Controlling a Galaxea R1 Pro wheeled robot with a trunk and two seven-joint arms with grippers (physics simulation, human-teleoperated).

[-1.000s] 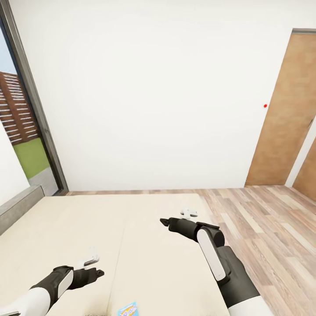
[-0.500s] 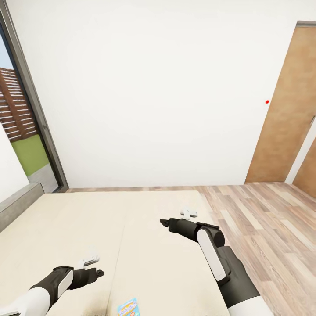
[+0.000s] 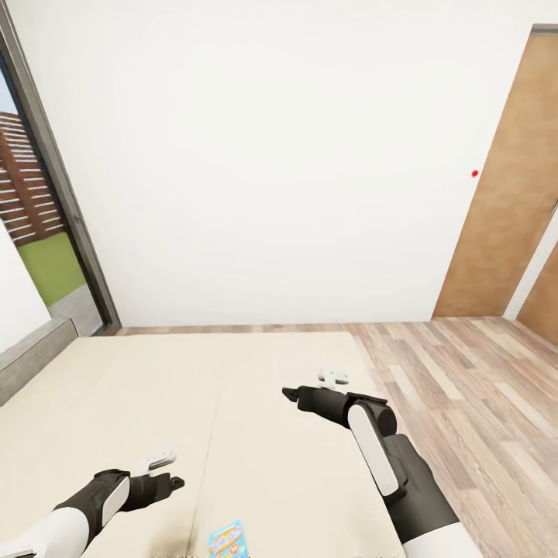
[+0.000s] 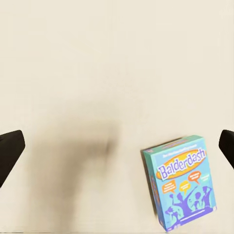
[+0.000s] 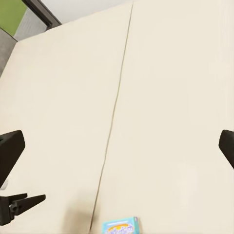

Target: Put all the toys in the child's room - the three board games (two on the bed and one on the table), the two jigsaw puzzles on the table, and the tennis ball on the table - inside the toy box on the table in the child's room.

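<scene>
One of the board games (image 3: 229,541), a light blue box printed "Balderdash", lies flat on the bed (image 3: 155,387) at the head view's lower edge. It sits between my two arms, slightly nearer the left one. My left gripper (image 3: 174,481) hovers open over the mattress, and its wrist view has the board game (image 4: 183,187) off to one side of the open fingers (image 4: 9,152). My right gripper (image 3: 288,392) is open too, farther out over the bed; its wrist view catches the board game (image 5: 121,226) and the mattress seam. Nothing is held.
The bed's grey frame (image 3: 31,356) runs along the left, by a tall dark-framed window (image 3: 54,194). A white wall stands behind the bed. Wood-plank floor (image 3: 465,387) lies to the right, with brown wooden doors (image 3: 511,201) beyond.
The whole picture has shifted: the camera has moved, so the bed's far edge sits higher and more of the blue board game shows at the lower edge. Both arms keep their pose.
</scene>
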